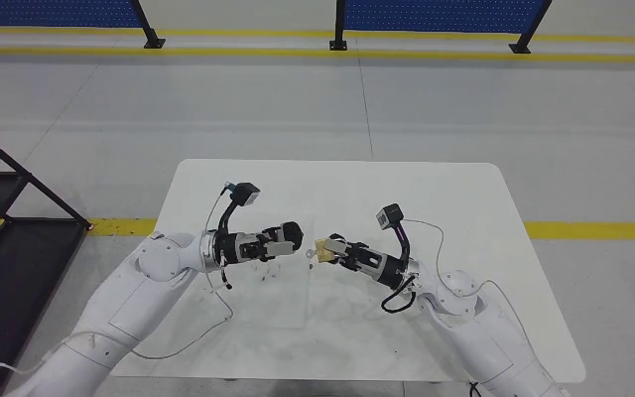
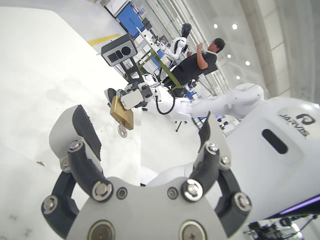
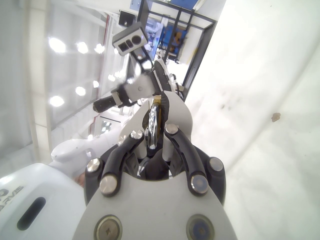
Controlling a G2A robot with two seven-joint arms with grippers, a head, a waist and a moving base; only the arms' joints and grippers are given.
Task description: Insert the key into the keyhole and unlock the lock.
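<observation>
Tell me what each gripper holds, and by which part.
The right gripper clamps the lock by its shackle end, key in its base. The left gripper is empty.

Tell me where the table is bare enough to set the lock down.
The far half of the table, beyond both grippers, is bare edge to edge; so is its right side past the right arm. Crowded: the middle, where the open left gripper faces the right gripper holding the lock.
</observation>
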